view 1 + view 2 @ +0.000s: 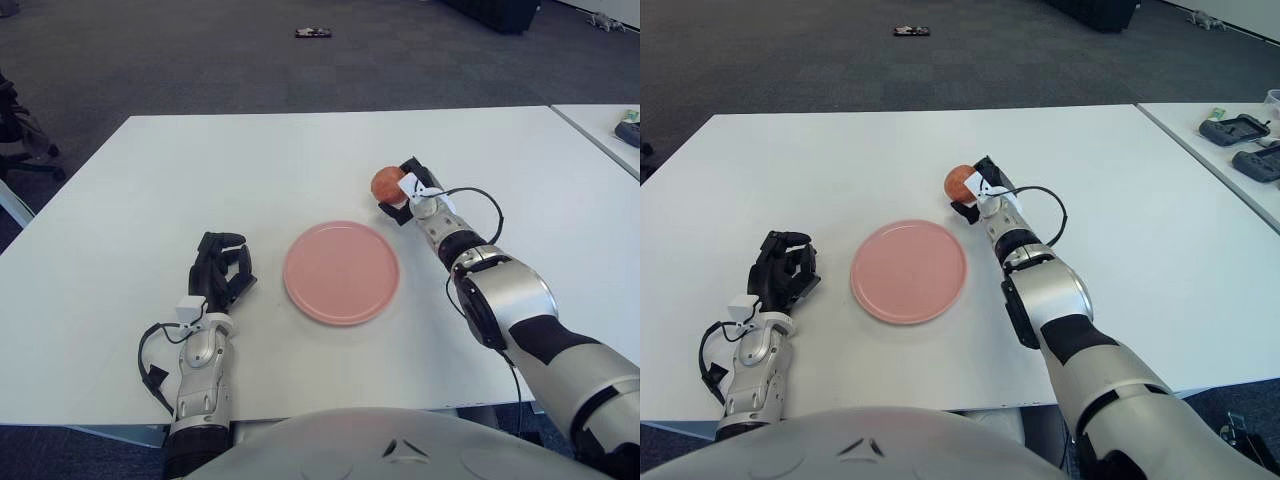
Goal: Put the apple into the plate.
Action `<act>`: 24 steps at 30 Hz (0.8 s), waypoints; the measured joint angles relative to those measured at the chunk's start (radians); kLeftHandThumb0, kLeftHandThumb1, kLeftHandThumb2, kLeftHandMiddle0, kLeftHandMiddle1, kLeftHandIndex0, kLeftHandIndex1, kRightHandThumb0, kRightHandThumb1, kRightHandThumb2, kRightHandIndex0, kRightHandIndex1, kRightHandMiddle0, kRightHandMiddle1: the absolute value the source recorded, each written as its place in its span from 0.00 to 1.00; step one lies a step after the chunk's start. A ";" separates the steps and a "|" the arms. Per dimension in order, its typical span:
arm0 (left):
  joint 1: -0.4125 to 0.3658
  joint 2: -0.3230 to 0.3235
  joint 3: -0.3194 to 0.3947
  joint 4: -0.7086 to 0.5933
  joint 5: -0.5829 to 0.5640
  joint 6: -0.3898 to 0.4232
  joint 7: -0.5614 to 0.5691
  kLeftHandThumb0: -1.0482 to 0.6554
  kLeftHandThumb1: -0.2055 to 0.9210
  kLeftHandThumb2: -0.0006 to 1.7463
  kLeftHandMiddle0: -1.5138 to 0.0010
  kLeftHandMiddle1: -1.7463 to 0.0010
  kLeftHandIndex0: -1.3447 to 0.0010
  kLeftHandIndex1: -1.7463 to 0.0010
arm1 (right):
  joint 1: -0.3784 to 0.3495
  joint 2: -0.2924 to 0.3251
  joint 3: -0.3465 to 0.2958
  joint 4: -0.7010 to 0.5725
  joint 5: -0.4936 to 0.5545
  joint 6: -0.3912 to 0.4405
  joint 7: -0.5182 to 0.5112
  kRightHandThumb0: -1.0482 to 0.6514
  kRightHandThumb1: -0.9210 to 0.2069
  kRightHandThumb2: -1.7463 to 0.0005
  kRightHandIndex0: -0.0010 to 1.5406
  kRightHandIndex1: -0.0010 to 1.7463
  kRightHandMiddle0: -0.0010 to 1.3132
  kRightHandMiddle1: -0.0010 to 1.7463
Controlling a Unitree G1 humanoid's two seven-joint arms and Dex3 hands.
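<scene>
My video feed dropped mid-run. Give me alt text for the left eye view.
The right hand has its fingers around the apple on the white table, just beyond and to the right of the empty pink plate. The left hand shows left of the plate, fingers curled, holding nothing.

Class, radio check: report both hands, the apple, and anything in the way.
Right hand shut on apple, beyond plate. Left hand idle, left of plate, curled. Plate bare, path clear.
</scene>
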 measured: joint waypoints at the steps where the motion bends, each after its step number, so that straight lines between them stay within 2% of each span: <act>1: 0.000 0.000 0.000 0.001 0.000 -0.001 0.000 0.39 0.77 0.51 0.48 0.00 0.74 0.00 | 0.000 0.000 -0.010 -0.003 0.012 -0.018 0.012 0.61 0.81 0.05 0.57 0.96 0.46 1.00; 18: 0.000 -0.002 -0.003 -0.005 0.002 0.007 0.002 0.39 0.77 0.51 0.46 0.00 0.74 0.00 | 0.016 0.000 -0.052 -0.067 0.059 -0.183 0.094 0.62 0.83 0.05 0.60 0.92 0.47 1.00; 24: 0.000 0.000 -0.004 0.000 0.012 -0.003 0.003 0.39 0.76 0.52 0.45 0.00 0.74 0.00 | 0.077 0.009 -0.051 -0.197 0.070 -0.214 0.125 0.62 0.85 0.03 0.60 0.93 0.49 1.00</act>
